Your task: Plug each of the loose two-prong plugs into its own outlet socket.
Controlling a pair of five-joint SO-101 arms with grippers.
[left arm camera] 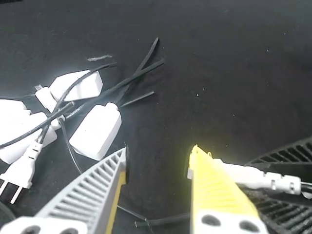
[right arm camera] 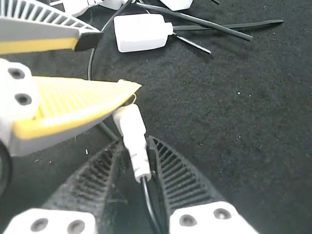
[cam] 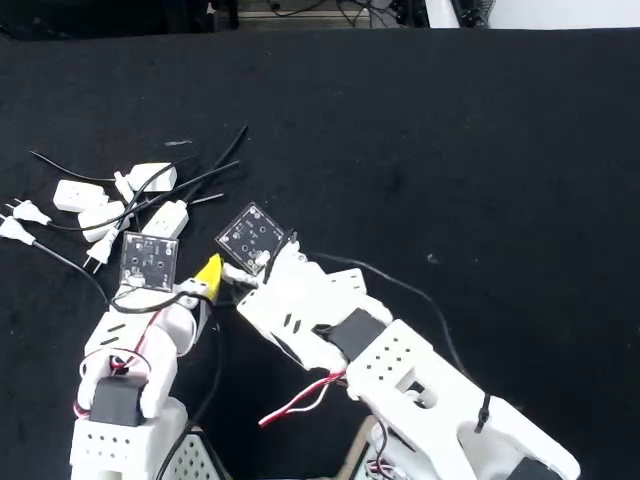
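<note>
Right tool (right arm camera: 135, 142) grips plug (right arm camera: 131, 127) — black cloth (cam: 450, 150), cables (cam: 350, 10) behind.

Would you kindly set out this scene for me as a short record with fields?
Right gripper: jaws shut on a white plug
Left gripper: jaws open, yellow jaw tip beside that plug
Socket: white block lying among black cords
Loose plug: lying near the socket, prongs free
Table: black surface
</note>
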